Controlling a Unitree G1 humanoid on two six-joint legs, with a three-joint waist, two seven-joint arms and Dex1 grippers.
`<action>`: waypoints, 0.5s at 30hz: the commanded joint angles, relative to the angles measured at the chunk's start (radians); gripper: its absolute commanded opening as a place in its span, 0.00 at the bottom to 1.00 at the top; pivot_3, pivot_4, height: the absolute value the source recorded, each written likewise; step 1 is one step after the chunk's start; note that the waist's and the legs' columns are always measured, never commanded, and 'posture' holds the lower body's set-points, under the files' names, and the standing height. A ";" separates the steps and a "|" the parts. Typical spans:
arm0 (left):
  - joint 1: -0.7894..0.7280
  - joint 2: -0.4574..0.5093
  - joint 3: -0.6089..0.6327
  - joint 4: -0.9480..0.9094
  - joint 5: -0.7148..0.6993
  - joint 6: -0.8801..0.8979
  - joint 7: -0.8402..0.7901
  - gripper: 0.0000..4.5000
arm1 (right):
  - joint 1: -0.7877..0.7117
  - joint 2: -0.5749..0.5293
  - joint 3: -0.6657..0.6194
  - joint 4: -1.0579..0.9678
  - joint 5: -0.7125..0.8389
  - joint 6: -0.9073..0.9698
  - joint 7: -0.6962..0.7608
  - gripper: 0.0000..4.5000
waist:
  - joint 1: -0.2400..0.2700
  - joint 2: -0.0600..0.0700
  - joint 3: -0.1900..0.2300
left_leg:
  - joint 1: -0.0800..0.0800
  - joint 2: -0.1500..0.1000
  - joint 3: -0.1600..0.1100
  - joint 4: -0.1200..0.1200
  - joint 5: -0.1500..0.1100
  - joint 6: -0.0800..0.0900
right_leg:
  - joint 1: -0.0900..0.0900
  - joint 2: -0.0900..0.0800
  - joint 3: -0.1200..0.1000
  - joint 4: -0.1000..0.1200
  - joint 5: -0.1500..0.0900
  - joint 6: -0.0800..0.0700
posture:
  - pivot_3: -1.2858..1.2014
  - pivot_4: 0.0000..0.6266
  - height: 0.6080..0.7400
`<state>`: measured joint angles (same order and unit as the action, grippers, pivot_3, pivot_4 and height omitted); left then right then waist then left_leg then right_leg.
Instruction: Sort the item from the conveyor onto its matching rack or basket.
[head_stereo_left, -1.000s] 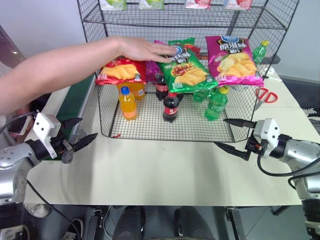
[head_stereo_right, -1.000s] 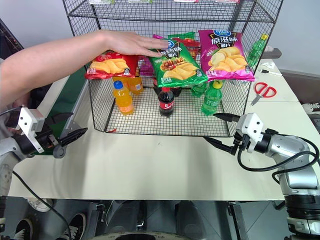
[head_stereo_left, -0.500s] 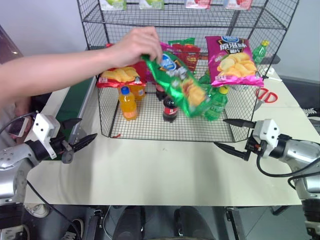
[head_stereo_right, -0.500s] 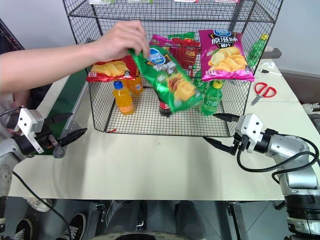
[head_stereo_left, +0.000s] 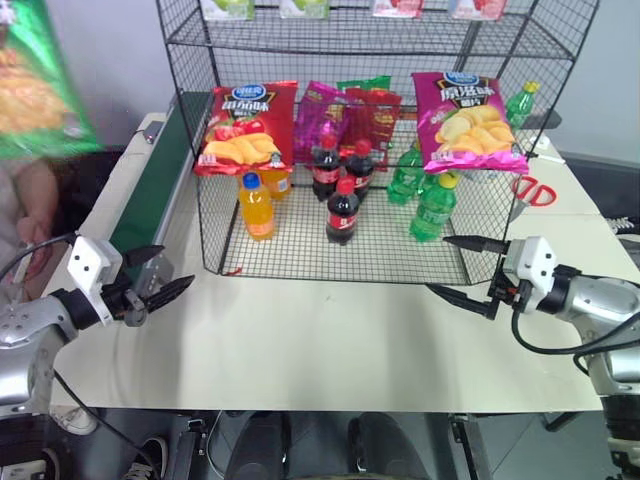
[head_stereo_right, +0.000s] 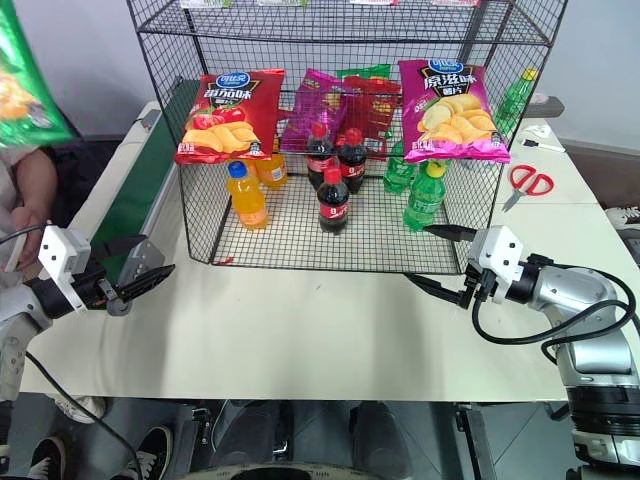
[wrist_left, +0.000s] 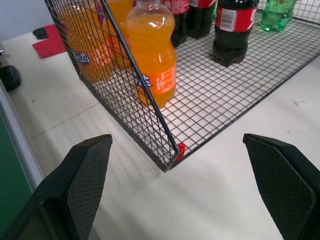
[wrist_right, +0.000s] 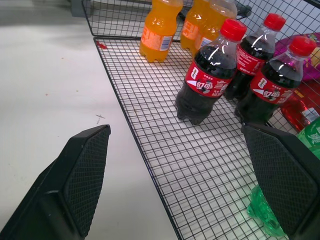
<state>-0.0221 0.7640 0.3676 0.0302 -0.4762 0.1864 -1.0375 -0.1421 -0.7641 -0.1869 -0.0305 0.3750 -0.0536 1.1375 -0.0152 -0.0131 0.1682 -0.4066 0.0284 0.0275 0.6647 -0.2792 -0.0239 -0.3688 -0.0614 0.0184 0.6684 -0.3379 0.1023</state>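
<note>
Green crisp bag (head_stereo_left: 35, 85) is hanging blurred at far left above the conveyor (head_stereo_left: 150, 195), off the rack (head_stereo_left: 380, 30), so sorting isn't started; left gripper (head_stereo_left: 160, 280) and right gripper (head_stereo_left: 462, 270) are waiting spread wide, empty.

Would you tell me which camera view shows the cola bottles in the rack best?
The right wrist view: three cola bottles stand close up on the rack's wire floor, caps and labels clear. Both eye views show them small in front of the mesh. The left wrist view cuts them off at the shoulders.
</note>
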 joint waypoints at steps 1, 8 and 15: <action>0.027 0.025 0.029 -0.052 -0.074 0.035 -0.069 1.00 | -0.019 -0.008 -0.008 -0.005 0.009 -0.012 0.002 0.97 | -0.002 0.000 0.000 | 0.000 0.000 0.000 0.000 0.000 0.000 | 0.000 0.000 0.000 0.000 0.000 0.000 | 0.52 0.24 0.99; 0.056 0.028 0.042 -0.086 -0.118 0.071 -0.090 1.00 | -0.020 -0.007 0.000 -0.009 0.009 -0.011 0.000 0.97 | -0.001 0.000 0.000 | 0.000 0.000 0.000 0.000 0.000 0.000 | 0.000 0.000 0.000 0.000 0.000 0.000 | 0.52 0.24 0.99; 0.058 0.027 0.042 -0.083 -0.117 0.073 -0.078 1.00 | -0.027 -0.007 0.010 -0.012 0.006 -0.016 0.000 0.97 | -0.001 0.000 0.000 | 0.000 0.000 0.000 0.000 0.000 0.000 | 0.000 0.000 0.000 0.000 0.000 0.000 | 0.52 0.24 0.99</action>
<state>0.0352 0.7793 0.3769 -0.0251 -0.5792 0.2606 -1.1179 -0.1484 -0.7641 -0.1667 -0.0210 0.3690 -0.0570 1.1377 -0.0160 -0.0131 0.1682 -0.4064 0.0286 0.0275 0.6650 -0.2791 -0.0241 -0.3688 -0.0614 0.0185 0.6688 -0.3379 0.1023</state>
